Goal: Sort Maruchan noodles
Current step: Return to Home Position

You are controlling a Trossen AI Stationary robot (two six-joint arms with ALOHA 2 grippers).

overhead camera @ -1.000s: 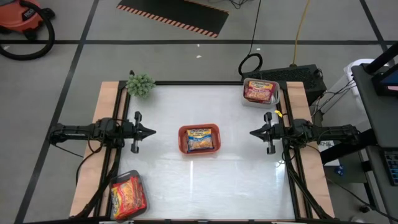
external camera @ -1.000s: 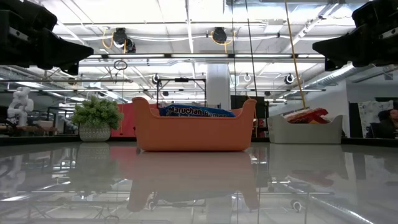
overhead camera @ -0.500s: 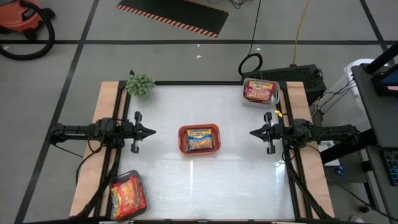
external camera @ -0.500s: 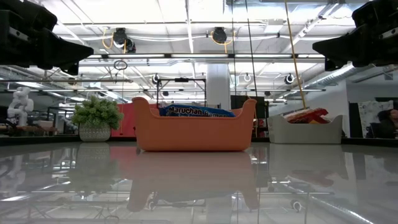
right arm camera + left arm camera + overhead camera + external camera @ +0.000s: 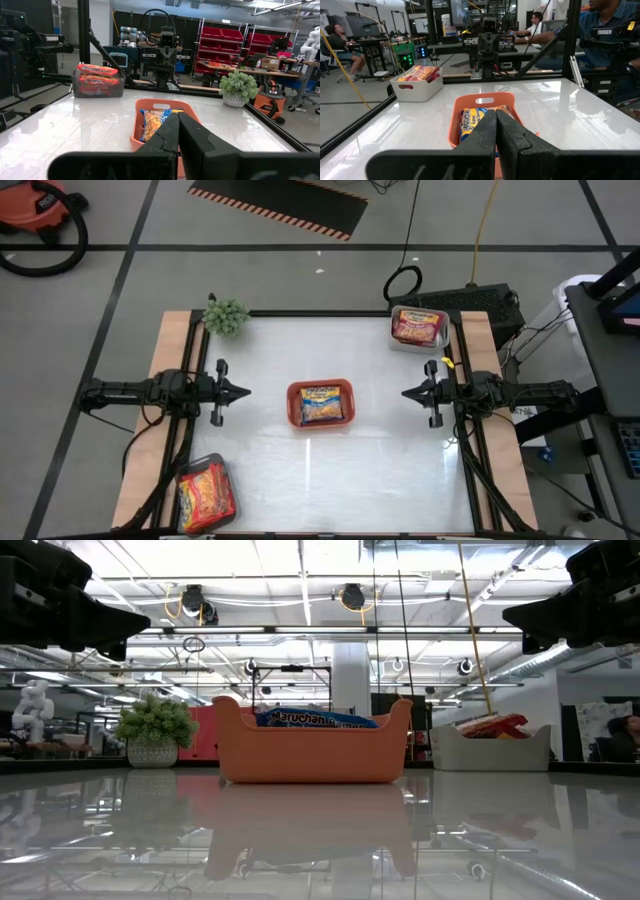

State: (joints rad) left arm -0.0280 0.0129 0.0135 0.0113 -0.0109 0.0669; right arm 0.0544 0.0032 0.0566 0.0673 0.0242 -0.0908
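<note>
The Maruchan noodles lie in three trays. Blue-yellow packets (image 5: 322, 404) fill the orange tray (image 5: 293, 405) at the table's middle. Red-pink packets (image 5: 418, 326) lie in a white tray (image 5: 396, 340) at the far right corner. Orange-yellow packets (image 5: 205, 494) lie in a dark tray (image 5: 208, 461) at the near left corner. My left gripper (image 5: 245, 391) hovers shut at the left edge, level, pointing at the orange tray. My right gripper (image 5: 406, 393) hovers shut at the right edge, facing it. Neither touches anything.
A small potted plant (image 5: 226, 315) stands at the far left corner. The glossy white tabletop (image 5: 380, 460) is framed by black rails. People sit at desks in the room beyond the table, seen in the left wrist view.
</note>
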